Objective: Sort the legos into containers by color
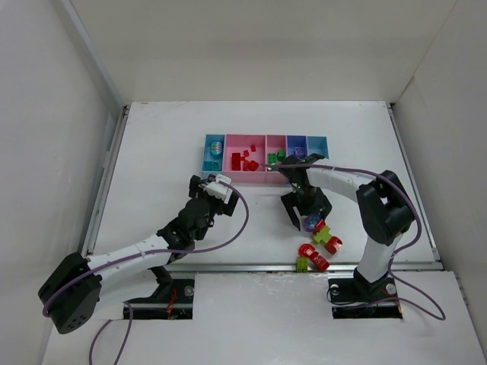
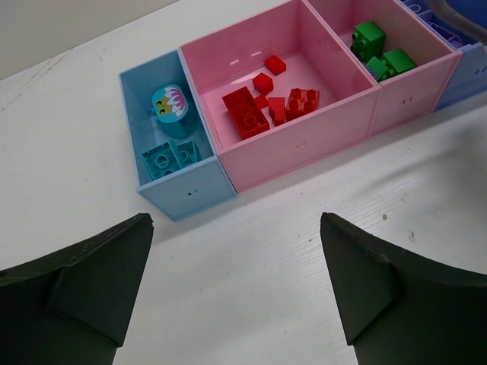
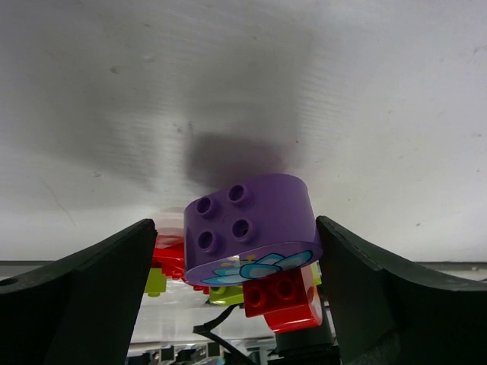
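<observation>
At the worktop's (image 1: 167,152) front edge, 5 o'clock, lie loose red and yellow-green bricks (image 1: 315,257); just beyond, the right tool (image 3: 236,223) stands open astride a purple round brick (image 3: 255,228). The left tool (image 2: 236,220) gapes over bare worktop toward 9 o'clock, the bin row (image 2: 304,144) beyond at 12.

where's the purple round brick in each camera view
top external: purple round brick, right of centre
left wrist: not in it
right wrist: centre of frame, studs up
shared landmark: red and lime brick pile beside it
</observation>
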Controlling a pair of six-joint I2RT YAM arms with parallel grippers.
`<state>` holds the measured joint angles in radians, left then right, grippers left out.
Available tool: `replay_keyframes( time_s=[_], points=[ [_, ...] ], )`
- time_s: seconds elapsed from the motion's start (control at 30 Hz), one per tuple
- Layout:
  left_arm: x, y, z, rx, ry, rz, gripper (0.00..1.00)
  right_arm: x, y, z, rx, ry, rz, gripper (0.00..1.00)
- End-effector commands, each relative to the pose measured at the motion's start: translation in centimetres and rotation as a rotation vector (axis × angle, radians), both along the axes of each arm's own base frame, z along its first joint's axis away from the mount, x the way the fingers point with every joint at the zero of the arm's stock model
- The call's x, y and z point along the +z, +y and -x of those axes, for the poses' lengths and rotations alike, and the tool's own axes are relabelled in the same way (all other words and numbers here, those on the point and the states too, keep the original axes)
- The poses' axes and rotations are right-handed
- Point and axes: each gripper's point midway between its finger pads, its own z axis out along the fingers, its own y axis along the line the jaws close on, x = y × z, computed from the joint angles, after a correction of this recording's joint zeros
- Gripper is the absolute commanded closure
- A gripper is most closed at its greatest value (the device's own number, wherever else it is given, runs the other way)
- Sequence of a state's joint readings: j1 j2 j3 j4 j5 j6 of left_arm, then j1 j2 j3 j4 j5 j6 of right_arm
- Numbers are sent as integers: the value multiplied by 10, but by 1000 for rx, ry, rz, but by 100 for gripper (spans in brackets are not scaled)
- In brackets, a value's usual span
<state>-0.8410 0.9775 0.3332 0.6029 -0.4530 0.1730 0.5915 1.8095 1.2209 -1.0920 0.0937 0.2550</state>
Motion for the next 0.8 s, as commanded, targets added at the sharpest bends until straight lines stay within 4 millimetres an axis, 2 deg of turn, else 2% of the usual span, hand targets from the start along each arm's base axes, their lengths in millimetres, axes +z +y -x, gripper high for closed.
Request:
replay_keyframes(
  time_s=[0.0, 0.07, 0.17, 0.2, 0.3, 0.33, 0.47, 0.53, 0.6, 0.63, 0.7, 0.73, 0.77],
  points=[
    [16, -5, -1, -13, -44, 47, 10, 2, -13, 14, -21, 26, 65, 11],
    [16, -5, -1, -13, -44, 47, 10, 7, -12, 10, -31, 1, 62, 16],
    [16, -6, 0, -22, -43, 48, 10, 11, -11, 9, -20, -16, 68, 35],
    [16, -6, 0, -22, -43, 48, 10, 11, -11, 9, -20, -15, 68, 47],
    [19, -6, 0, -22, -49, 54, 10, 9, -12, 9, -20, -7, 74, 61],
    [19, -6, 0, -22, -49, 55, 10, 9, -12, 9, -20, -7, 74, 68],
    [19, -6, 0, -22, -49, 55, 10, 21, -2, -3, -12, -66, 43, 87],
    [19, -6, 0, -22, -49, 55, 10, 42, 11, -18, -16, -148, -29, 97],
    [19, -7, 0, -32, -52, 47, 10, 64, 27, -30, -9, -217, -124, 100],
    [19, -7, 0, -32, -52, 47, 10, 90, 40, -44, -9, -309, -209, 100],
    [19, -12, 2, -67, -53, 37, 6, 121, 55, -54, 10, -391, -315, 100],
    [19, -14, 3, -81, -57, 26, 4, 144, 67, -67, 14, -470, -388, 100],
    [19, -15, 3, -101, -71, -9, 1, 169, 72, -69, 35, -537, -454, 100]
  ],
)
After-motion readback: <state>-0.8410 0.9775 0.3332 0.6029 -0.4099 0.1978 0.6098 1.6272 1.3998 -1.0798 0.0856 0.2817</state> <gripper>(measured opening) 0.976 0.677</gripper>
